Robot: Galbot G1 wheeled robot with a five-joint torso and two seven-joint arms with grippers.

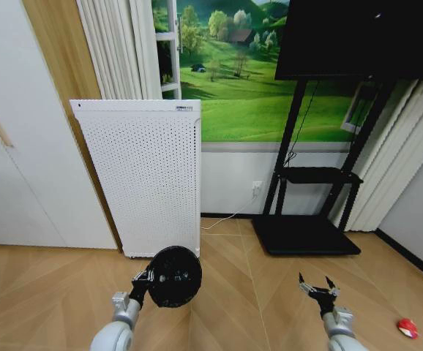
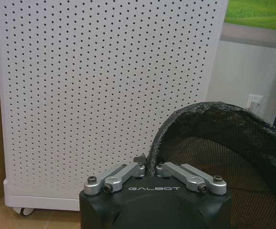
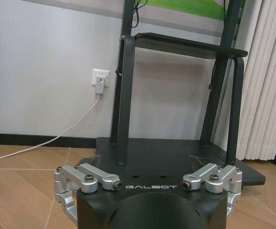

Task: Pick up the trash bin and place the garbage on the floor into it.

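The trash bin (image 1: 173, 276) sits low in the head view, left of centre, lifted clear of the floor (image 1: 226, 292) and tipped so its mouth faces the camera. The left tool (image 1: 144, 278) is clenched on the rim; in the left wrist view its fingers (image 2: 128, 172) pinch the bagged edge of the bin (image 2: 224, 143) between them. That rim grip appears chosen to leave the opening free for loading.

The right tool (image 1: 317, 287) hangs at lower right of the head view, jaws spread and holding nothing — judged ready for a pickup. Its wrist view shows the released tool (image 3: 150, 179) facing the black TV stand (image 3: 176, 95) and a wall socket (image 3: 100, 77).

One red-and-white piece of garbage (image 1: 407, 328) lies on the floor at the far lower right, well apart from the bin. No item seen inside the bin yet.

Behind stands the white perforated appliance (image 1: 142, 175) — bin held just in front of it.
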